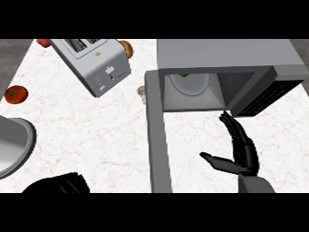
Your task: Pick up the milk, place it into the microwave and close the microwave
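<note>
hovering flat-fingered at lower right, right hand (240, 152) holds nothing; white milk (189, 84) seemingly sits inside microwave (227, 56) at upper right, so should sweep left behind open door (158, 136) and push along its face.

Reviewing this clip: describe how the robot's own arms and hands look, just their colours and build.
The right hand is black, with slender segmented fingers and a separate thumb, joined to a grey forearm at the view's lower edge. The left hand shows only as a black, ridged shape at the lower left; its forearm is out of view. No cables, markings or sleeves are visible.
</note>
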